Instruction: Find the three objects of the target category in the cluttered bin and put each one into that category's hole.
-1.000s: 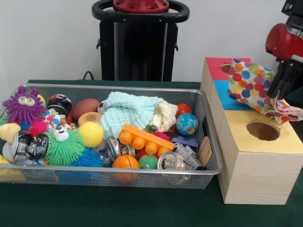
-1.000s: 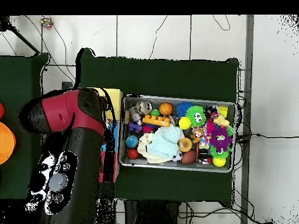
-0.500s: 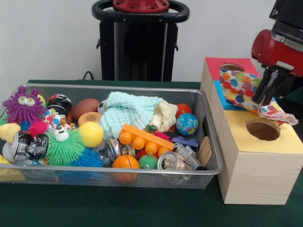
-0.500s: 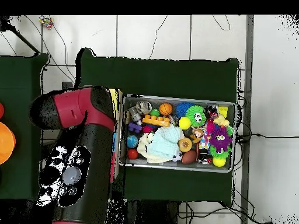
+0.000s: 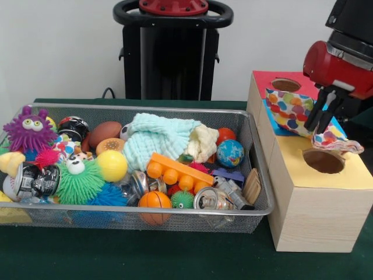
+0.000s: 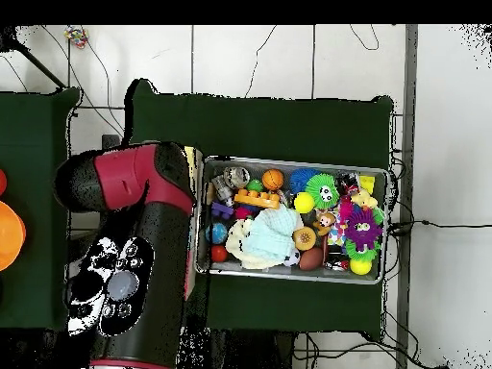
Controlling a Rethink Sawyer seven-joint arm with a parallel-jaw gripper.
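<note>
In the front view my gripper (image 5: 319,123) is shut on the white polka-dot cloth (image 5: 293,108). It holds the cloth over the pale wooden box, just behind the round hole (image 5: 323,161) in the yellow panel (image 5: 349,176). One end of the cloth hangs at the hole's far rim. Two more cloths lie in the wire bin (image 5: 175,219): a mint green one (image 5: 156,138) and a cream one (image 5: 204,142). In the overhead view my arm (image 6: 135,259) hides the boxes and the gripper; the bin (image 6: 204,213) lies to its right.
The bin holds spiky rubber toys (image 5: 80,182), balls (image 5: 229,153), cans (image 5: 213,199) and an orange block (image 5: 178,169). The blue panel (image 5: 275,119) and the red panel with its smaller hole (image 5: 285,84) lie behind the yellow one. A black pedestal (image 5: 172,52) stands behind the bin.
My gripper has moved left and down with the polka-dot cloth, from the right edge to just behind the yellow panel's hole. The cloth's hanging end now reaches the hole's rim.
</note>
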